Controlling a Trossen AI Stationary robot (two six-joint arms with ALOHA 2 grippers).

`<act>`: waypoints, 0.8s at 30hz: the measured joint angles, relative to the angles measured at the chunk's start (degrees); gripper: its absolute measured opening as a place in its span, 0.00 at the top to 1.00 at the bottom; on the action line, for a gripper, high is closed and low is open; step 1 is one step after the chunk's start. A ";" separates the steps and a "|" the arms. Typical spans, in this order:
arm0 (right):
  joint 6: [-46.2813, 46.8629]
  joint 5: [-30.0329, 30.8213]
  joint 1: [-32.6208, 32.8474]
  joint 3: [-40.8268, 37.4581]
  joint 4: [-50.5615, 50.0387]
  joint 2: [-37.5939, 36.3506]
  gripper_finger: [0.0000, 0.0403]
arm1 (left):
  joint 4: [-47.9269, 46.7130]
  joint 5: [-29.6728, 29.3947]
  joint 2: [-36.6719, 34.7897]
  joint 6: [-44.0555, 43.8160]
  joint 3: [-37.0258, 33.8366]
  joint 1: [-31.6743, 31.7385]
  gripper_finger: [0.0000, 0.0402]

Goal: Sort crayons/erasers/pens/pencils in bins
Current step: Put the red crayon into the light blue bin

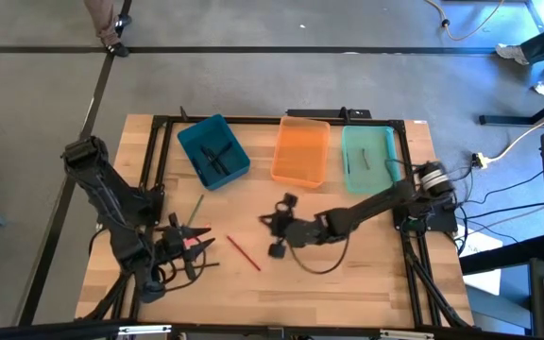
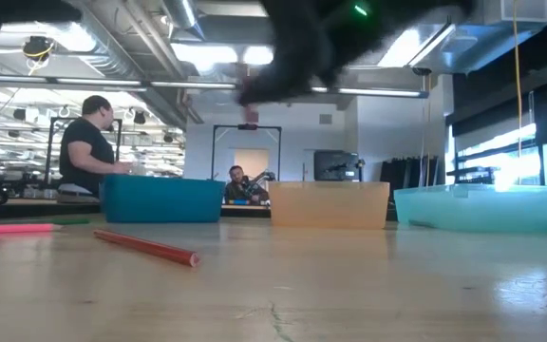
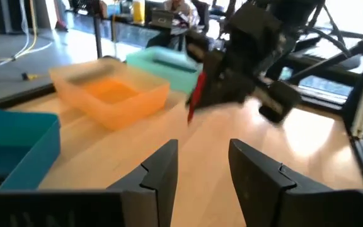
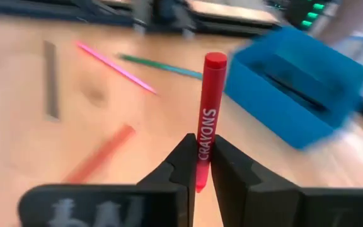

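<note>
Right tool (image 4: 200, 165) pinches a red crayon (image 4: 208, 120) printed "CRAYONS".

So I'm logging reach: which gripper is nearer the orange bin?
Right. The right gripper, holding a red crayon, is just in front of the orange bin; the left gripper is farther off.

Pale wood table (image 1: 366, 274), smooth; translucent orange plastic bin (image 1: 302, 151).

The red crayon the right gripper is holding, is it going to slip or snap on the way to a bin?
The red crayon looks stiff and light, standing straight out of the right gripper, so sagging seems unlikely. It is pinched near one end, so it might pivot. Its round body would probably roll on the table if dropped.
</note>
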 joint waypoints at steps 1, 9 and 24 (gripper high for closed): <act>0.64 1.32 -0.43 -2.62 0.12 -2.13 0.88 | 0.08 0.52 0.09 -0.62 -0.50 0.56 0.67; 11.33 3.04 -6.41 -15.87 -17.80 -26.30 0.91 | 7.10 13.48 2.46 2.22 -4.64 10.62 0.66; 30.51 -7.80 -36.84 -16.84 -64.56 -38.87 0.91 | 17.89 34.20 4.79 35.26 -5.39 33.88 0.66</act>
